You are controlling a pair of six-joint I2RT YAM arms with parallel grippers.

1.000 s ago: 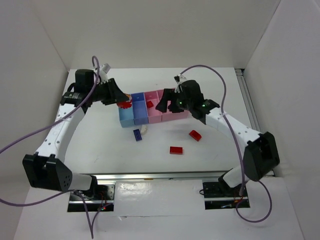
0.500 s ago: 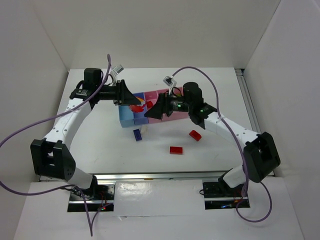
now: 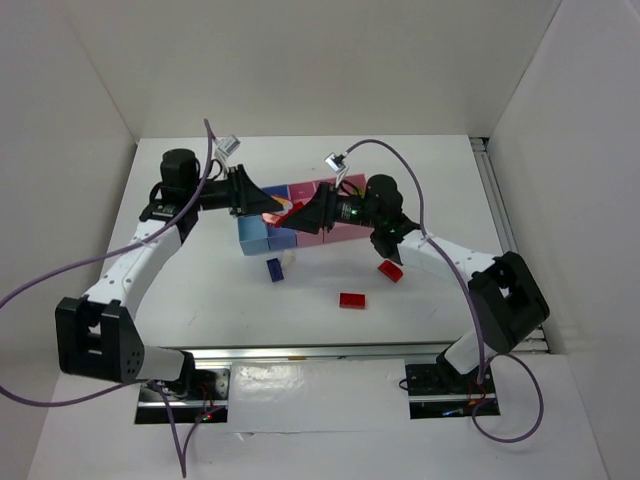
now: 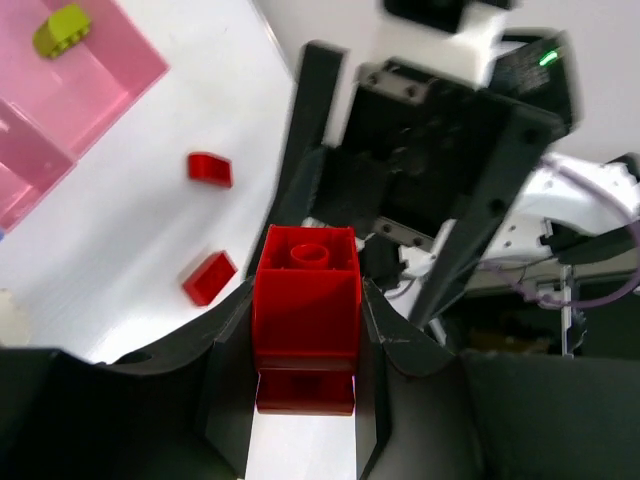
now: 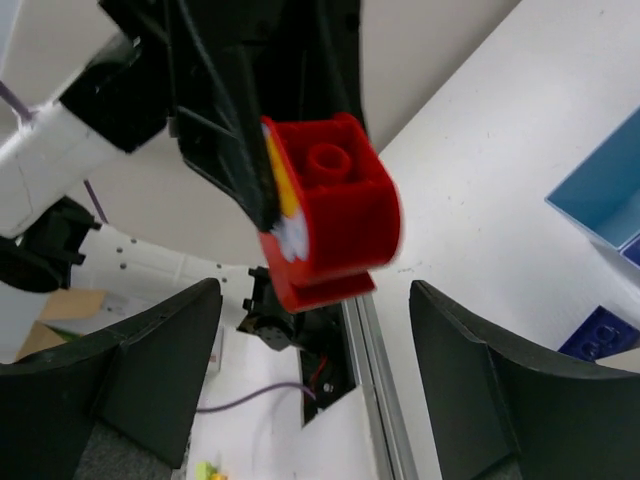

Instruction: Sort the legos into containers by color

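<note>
My left gripper [image 3: 270, 212] is shut on a red lego [image 3: 277, 215] and holds it in the air above the joined containers: light blue [image 3: 253, 237], darker blue [image 3: 283, 239], pink [image 3: 312, 238] and wider pink [image 3: 352, 232]. In the left wrist view the red lego [image 4: 305, 290] sits between my fingers [image 4: 230, 340]. My right gripper [image 3: 303, 221] is open and empty, its tips facing the left gripper's. In the right wrist view the held lego [image 5: 335, 205] hangs just beyond my open fingers [image 5: 150, 370]. A lime green lego [image 4: 62, 27] lies in a pink bin.
Loose on the table in front of the bins lie a dark blue lego [image 3: 274, 269], a whitish one [image 3: 290, 258] and two red ones [image 3: 351, 300] [image 3: 390, 271]. White walls stand on three sides. A metal rail [image 3: 320, 352] runs along the near edge.
My left gripper has carried the red lego to the right, over the bins. My right gripper has swung left and turned to face it, tip to tip.
</note>
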